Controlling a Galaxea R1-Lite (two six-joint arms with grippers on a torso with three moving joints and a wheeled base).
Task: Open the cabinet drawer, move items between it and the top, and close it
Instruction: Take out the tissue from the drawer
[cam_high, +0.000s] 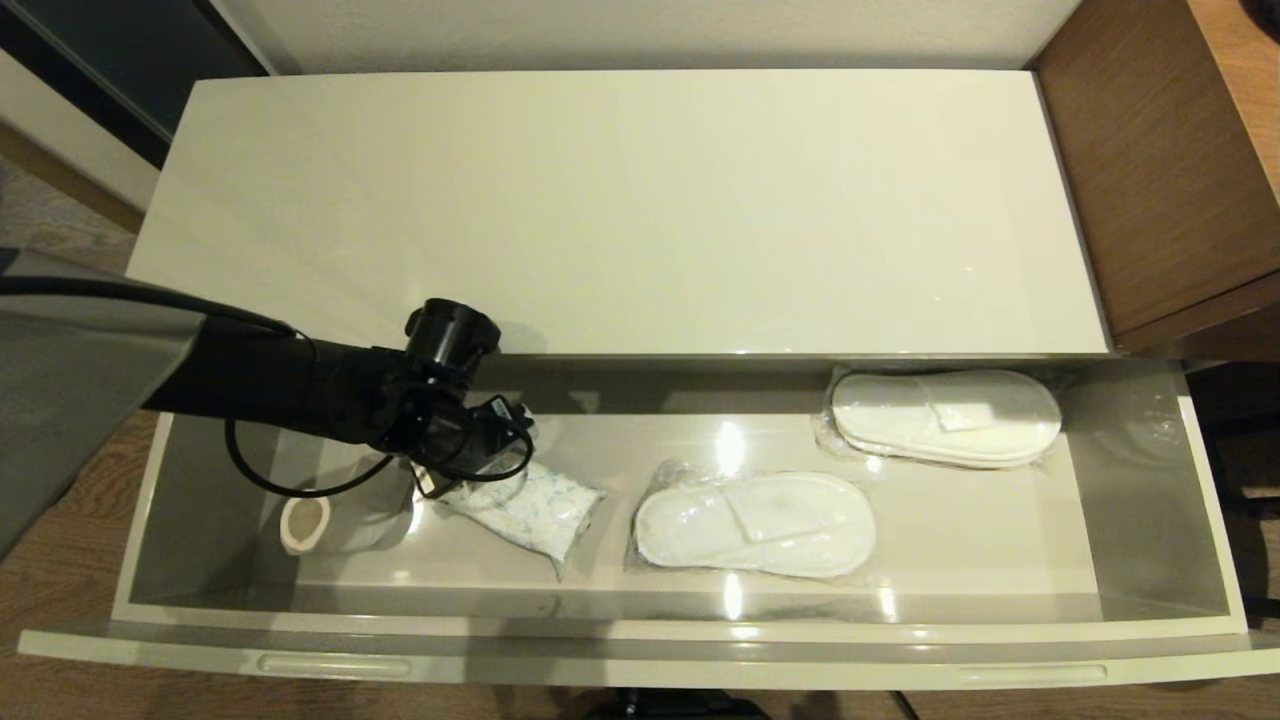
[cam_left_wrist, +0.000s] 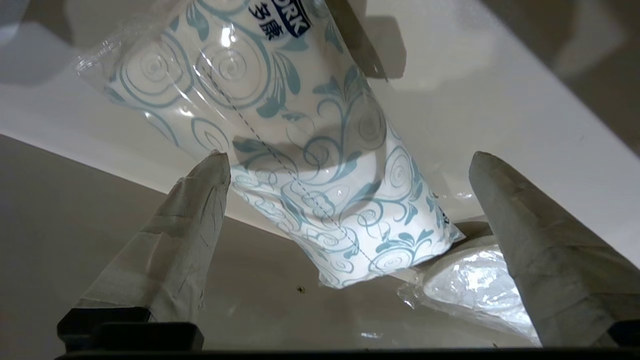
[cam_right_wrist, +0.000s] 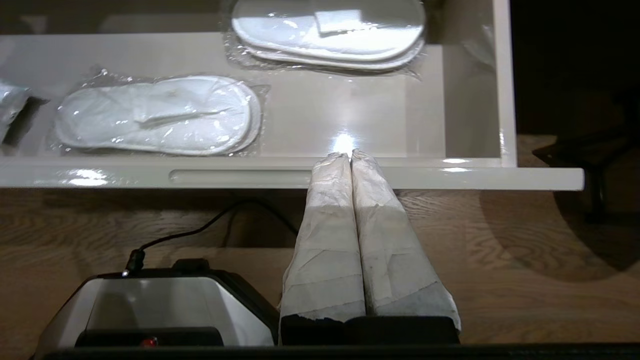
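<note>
left gripper (cam_left_wrist: 350, 165) sits inside the open cabinet drawer (cam_high: 640, 640), toward its left end, its taped fingers (cam_left_wrist: 200, 210) spread wide to either side of the tissue pack (cam_high: 530, 505). nothing is held; the left wrist view shows one fingertip at the edge of the wrap, and whether it touches cannot be told. right gripper (cam_right_wrist: 350, 162) is parked high in front of the drawer, over the wood floor (cam_right_wrist: 500, 235), fingers pressed together and empty.

tissue pack lies on the drawer floor left of centre, angled. beside it, toward the left end, rests a small pale oval item (cam_high: 305, 522). a wrapped pair of slippers (cam_high: 755, 522) lies just to the pack's right, and a second slipper pack (cam_high: 945, 415) sits near the back right corner. the top (cam_high: 620, 210) carries nothing.

risks, by judgement: the film wrap is slick and loose, so a close on film alone could let the pack slide out during the lift. the pack is soft and may sag, catching the edge of the top above the drawer's rear. its far end lies close to the nearer slippers; a skewed close could drag them.

condition of the pack: white, pale blue swirl print, clear glossy wrap, a perforated line running lengthwise, a dark blue printed label at one end. no tear visible.
</note>
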